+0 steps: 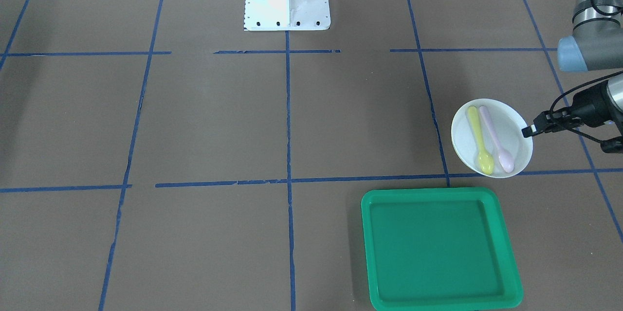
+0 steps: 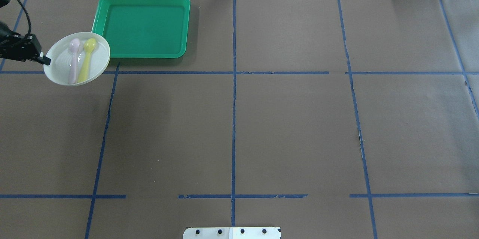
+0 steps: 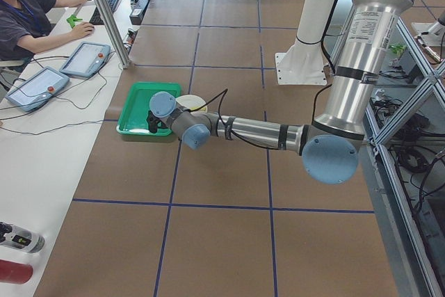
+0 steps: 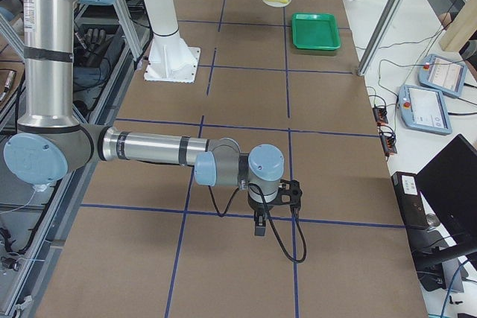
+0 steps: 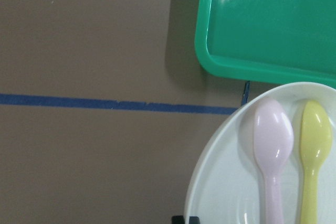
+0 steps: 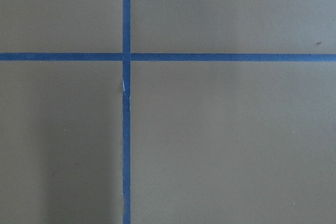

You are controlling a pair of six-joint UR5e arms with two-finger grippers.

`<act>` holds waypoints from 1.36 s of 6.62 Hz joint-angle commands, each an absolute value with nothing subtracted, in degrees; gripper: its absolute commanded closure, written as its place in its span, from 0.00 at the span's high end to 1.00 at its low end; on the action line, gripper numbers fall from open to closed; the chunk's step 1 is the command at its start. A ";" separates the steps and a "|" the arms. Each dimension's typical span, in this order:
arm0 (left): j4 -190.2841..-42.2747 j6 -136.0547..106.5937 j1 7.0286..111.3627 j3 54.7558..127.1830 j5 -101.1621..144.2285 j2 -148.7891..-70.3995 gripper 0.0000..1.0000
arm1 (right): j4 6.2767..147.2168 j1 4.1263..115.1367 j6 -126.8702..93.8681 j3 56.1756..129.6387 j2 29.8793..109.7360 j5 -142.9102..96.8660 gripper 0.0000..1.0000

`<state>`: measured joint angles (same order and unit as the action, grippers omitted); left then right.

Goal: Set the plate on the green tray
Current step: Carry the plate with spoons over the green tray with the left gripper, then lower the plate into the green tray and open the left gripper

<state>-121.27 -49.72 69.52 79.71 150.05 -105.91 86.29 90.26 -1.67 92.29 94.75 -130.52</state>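
Over the brown tabletop (image 2: 262, 126), the plate (image 2: 58, 66) with two spoons (image 2: 73, 61) is pinched at its rim by the left gripper (image 2: 45, 60) beside the green tray (image 2: 146, 25).

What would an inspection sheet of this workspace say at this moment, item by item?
Surface: brown table with a blue tape grid; no spill seen.
Job's things: plate held at its rim beside the green tray, not yet on it; the tray is empty.
Clutter: pink spoon and yellow spoon lie in the plate.
Tools: left tool shut on the plate's rim; right tool over bare table far from the tray, state cannot be told.
Cables: black cable loops at the left wrist, apart from the plate.
Surroundings: operator seated at a side desk with pendants.
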 commanded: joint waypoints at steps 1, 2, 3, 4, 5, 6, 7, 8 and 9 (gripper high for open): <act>-122.33 -59.73 66.98 71.41 144.08 -116.06 0.00 | 86.31 90.26 -1.67 92.29 94.75 -130.52 1.00; -128.61 -66.47 66.10 66.67 142.57 -118.80 0.00 | 86.22 90.26 -1.67 92.29 94.83 -130.52 1.00; -134.76 -74.71 64.44 62.36 138.30 -121.35 0.00 | 86.22 90.26 -1.67 92.29 94.83 -130.52 1.00; -137.35 -82.28 63.12 59.36 135.38 -123.64 0.00 | 86.31 90.26 -1.67 92.37 94.75 -130.52 1.00; -142.77 -89.23 60.93 57.06 131.52 -123.92 0.00 | 86.31 90.26 -1.67 92.37 94.83 -130.52 1.00; -144.91 -90.86 59.86 55.56 129.83 -124.10 0.00 | 86.31 90.26 -1.67 92.29 94.83 -130.52 1.00; -145.02 -90.97 59.24 55.20 129.29 -124.10 0.00 | 86.31 90.26 -1.67 92.37 94.83 -130.52 1.00; -145.19 -91.05 58.98 54.93 128.59 -124.01 0.00 | 86.31 90.26 -1.67 92.37 94.75 -130.52 1.00; -145.20 -91.05 58.97 54.93 128.58 -123.93 0.00 | 86.31 90.26 -1.67 92.37 94.75 -130.52 1.00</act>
